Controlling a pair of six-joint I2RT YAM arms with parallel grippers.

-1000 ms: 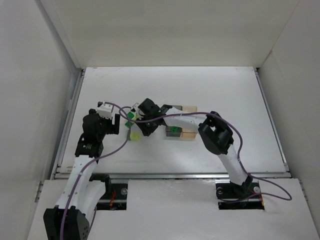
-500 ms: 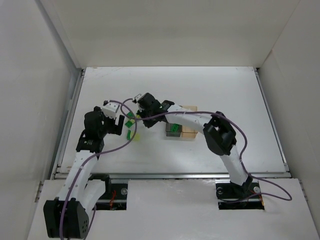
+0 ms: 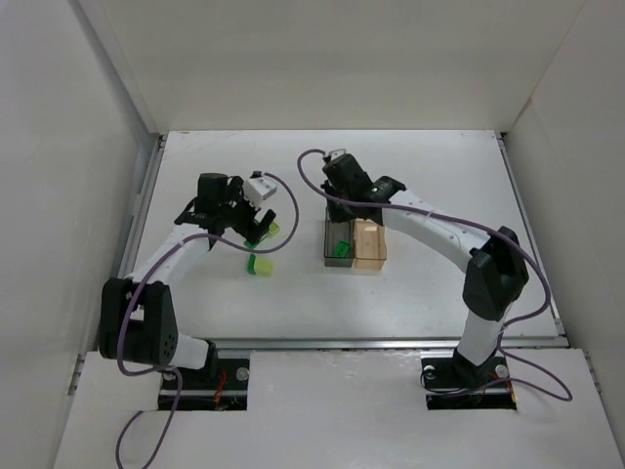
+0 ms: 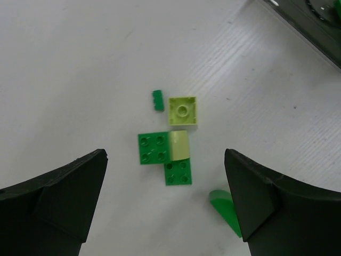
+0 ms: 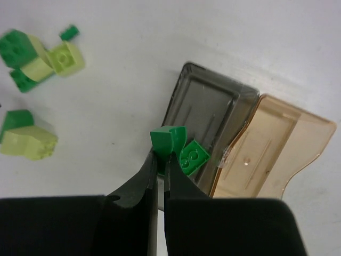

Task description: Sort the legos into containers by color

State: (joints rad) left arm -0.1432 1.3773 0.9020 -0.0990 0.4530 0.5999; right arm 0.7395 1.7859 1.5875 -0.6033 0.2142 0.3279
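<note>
Fingers of the left gripper point(image 4: 165, 156) stand wide apart, holding nothing, above a cluster of loose bricks point(image 4: 153, 148) on the table point(image 4: 80, 64). Dark green and pale yellow-green ones touch there, with a tiny dark green piece point(image 4: 157, 100) just beside them. Further right, the right gripper point(image 5: 161, 158) is clenched on a dark green brick point(image 5: 168, 140) over the far end of the grey box point(image 5: 205, 106). A second green brick point(image 5: 192, 157) lies inside that box. The amber box point(image 5: 266, 144) adjoins it on the right.

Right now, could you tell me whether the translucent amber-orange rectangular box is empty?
Empty: the right wrist view shows only the bare floor of the translucent amber-orange box.
</note>
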